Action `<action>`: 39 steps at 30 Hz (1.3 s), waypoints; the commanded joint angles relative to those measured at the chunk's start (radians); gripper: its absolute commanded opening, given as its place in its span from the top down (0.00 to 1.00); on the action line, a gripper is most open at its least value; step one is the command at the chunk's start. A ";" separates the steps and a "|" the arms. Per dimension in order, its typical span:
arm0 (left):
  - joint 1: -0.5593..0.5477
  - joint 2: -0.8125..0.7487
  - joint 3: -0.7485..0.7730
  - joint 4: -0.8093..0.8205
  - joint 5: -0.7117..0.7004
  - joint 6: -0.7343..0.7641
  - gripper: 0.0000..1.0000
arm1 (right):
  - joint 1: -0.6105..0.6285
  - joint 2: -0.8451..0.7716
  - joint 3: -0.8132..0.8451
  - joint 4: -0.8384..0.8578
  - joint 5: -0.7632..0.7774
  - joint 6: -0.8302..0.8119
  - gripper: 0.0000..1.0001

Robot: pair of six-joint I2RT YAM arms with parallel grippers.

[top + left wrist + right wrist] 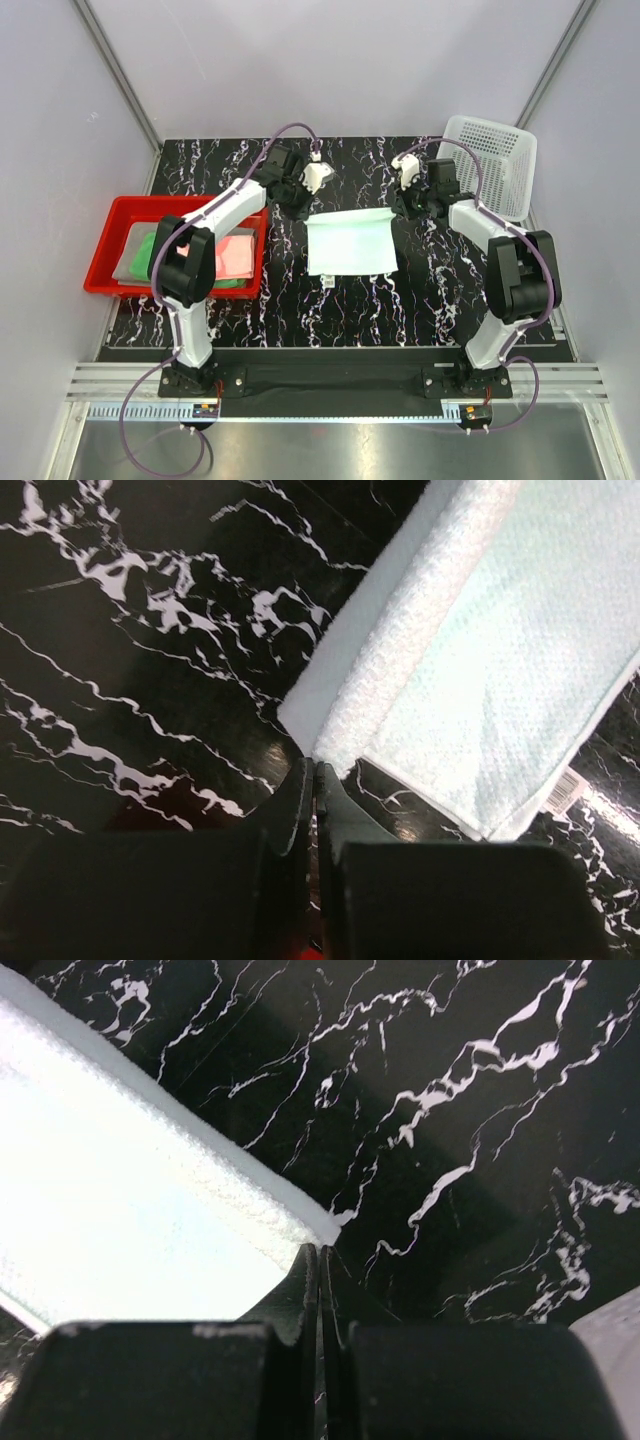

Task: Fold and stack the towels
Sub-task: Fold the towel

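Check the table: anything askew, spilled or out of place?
The white basket at the far right corner seems tipped at an angle rather than sitting flat. The mint towel in the middle is lifted along its far edge, its edges nearly square. Nothing looks spilled or damaged.

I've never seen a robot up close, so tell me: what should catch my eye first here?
The pale mint towel is partly lifted in the middle of the black marbled table. The left end effector and the right end effector are shut at its two far corners. To the left, a red tray holds a green towel and a pink towel, and a white basket stands at the far right corner.
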 commanded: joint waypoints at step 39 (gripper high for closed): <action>-0.134 -0.230 -0.329 -0.009 0.035 -0.138 0.98 | 0.059 -0.264 -0.267 -0.220 0.058 0.337 1.00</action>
